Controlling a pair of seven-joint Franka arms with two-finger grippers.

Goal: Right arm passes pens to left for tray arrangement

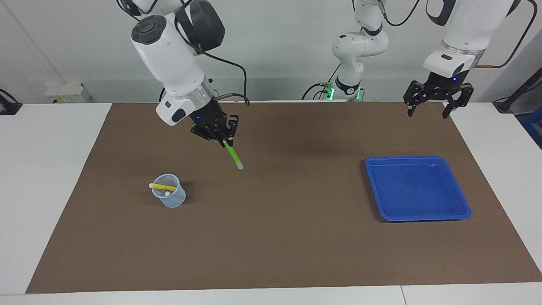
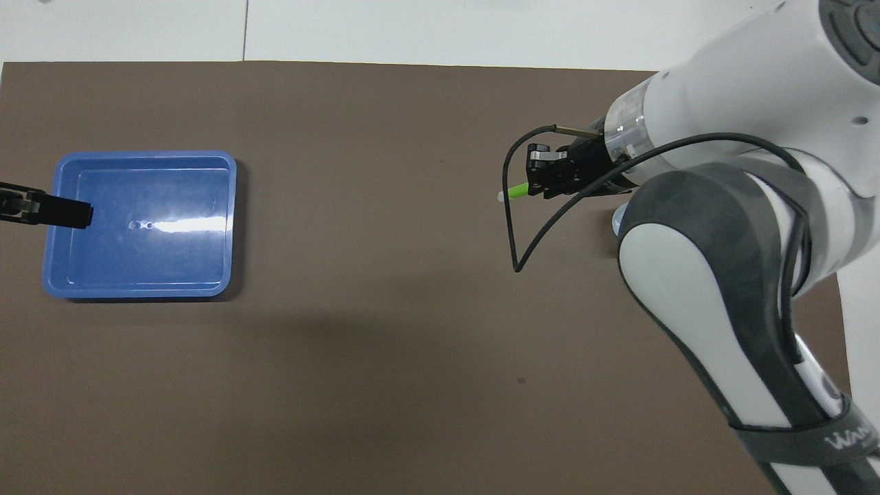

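Observation:
My right gripper (image 1: 224, 139) hangs over the brown mat, shut on the top of a green pen (image 1: 233, 156). The pen slants downward with its whitish end lowest, clear of the mat. In the overhead view the green pen (image 2: 515, 192) sticks out of the right gripper (image 2: 535, 184) toward the tray. A yellow pen (image 1: 163, 187) lies across the mouth of a small translucent cup (image 1: 170, 199). The blue tray (image 1: 417, 190) lies empty toward the left arm's end. My left gripper (image 1: 427, 113) waits open in the air, over the tray.
The brown mat (image 1: 279, 237) covers most of the white table. In the overhead view the right arm hides nearly all of the cup (image 2: 617, 218). The left gripper's fingers (image 2: 69, 213) overlap one edge of the tray (image 2: 144, 157) there.

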